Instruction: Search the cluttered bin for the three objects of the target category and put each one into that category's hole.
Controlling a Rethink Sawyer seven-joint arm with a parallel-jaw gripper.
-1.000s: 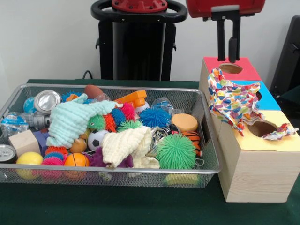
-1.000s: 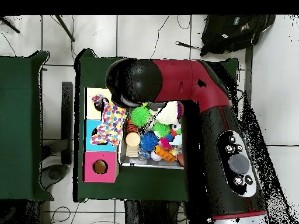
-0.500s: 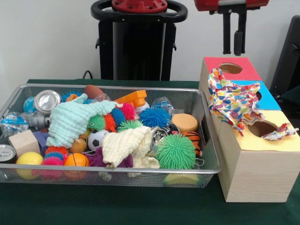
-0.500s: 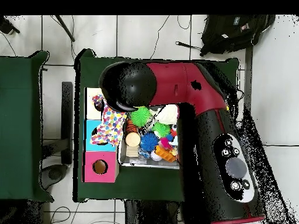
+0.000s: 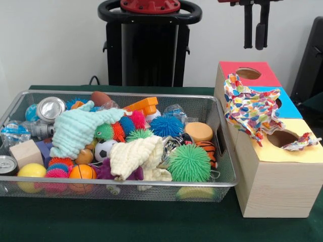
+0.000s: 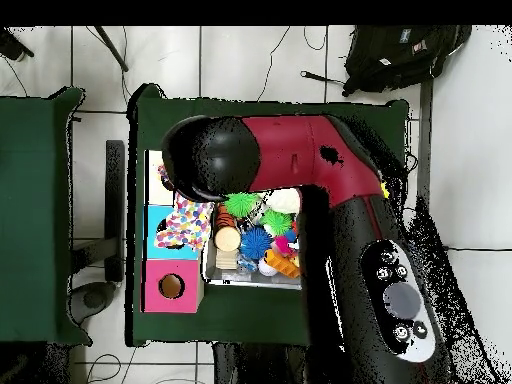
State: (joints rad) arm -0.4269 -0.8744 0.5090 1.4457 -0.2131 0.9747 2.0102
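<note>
Gripper has risen above the box, jaws slightly apart, empty. Patterned cloth draped across box's blue and yellow top. Wire bin: full.

arm: covers frame centre and bin's upper part | box: left of bin, colourful cloth on it

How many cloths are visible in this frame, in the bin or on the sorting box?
3. A mint cloth lies at the bin's left, a cream cloth at its front middle, and a multicoloured cloth is draped over the box's blue section. Others may be buried under the clutter.
</note>
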